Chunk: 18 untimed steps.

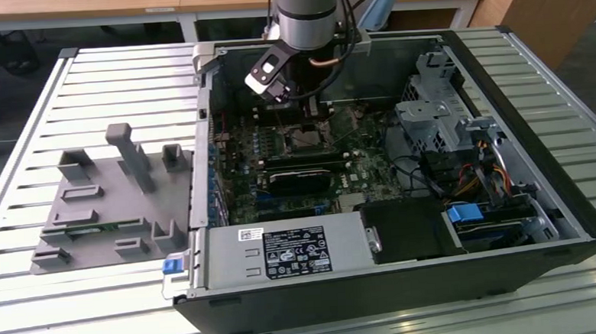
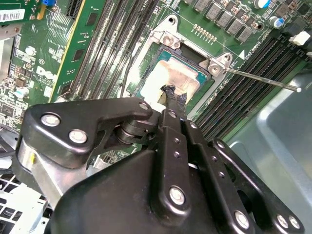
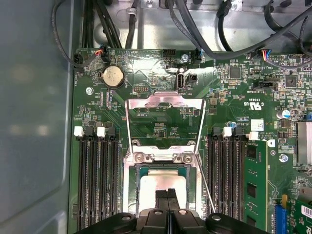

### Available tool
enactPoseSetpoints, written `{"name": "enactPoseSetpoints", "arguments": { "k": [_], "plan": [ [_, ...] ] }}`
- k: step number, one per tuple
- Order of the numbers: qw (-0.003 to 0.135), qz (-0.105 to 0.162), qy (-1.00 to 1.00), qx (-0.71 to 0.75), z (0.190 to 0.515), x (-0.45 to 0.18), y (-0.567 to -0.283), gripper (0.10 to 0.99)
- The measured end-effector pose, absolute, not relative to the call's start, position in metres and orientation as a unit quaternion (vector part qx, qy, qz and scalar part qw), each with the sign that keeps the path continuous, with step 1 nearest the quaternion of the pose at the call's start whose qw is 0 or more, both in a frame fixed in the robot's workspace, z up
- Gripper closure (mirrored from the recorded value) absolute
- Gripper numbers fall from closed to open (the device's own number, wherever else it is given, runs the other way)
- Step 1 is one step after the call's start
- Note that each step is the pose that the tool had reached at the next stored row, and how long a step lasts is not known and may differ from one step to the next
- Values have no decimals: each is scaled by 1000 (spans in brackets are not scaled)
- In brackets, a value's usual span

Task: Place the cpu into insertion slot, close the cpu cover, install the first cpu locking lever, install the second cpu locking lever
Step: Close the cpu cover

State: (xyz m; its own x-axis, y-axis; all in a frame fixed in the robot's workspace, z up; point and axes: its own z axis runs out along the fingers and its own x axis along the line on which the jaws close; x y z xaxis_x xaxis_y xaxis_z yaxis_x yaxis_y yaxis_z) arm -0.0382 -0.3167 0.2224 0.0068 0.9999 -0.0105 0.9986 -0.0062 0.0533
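A robotics lab is showing: an open computer case (image 1: 336,306) is lying on a slatted metal bench (image 1: 119,77), a grey parts fixture (image 1: 95,200) sitting beside it, wooden desks (image 1: 116,2) standing beyond it.

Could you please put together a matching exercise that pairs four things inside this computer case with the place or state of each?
1. cpu
2. cpu cover
3. locking lever
4. gripper

A. swung open
B. lying in the insertion slot
C. thin silver rod, sticking out free
D. tips down at the cpu

Pairs: 1-B, 2-A, 3-C, 4-D
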Motion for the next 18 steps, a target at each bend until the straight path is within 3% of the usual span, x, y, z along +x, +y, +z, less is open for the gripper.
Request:
{"name": "enactPoseSetpoints", "arguments": {
  "k": [18],
  "plan": [
    [23, 15, 705, 709, 226, -38, -317, 980]
  ]
}}
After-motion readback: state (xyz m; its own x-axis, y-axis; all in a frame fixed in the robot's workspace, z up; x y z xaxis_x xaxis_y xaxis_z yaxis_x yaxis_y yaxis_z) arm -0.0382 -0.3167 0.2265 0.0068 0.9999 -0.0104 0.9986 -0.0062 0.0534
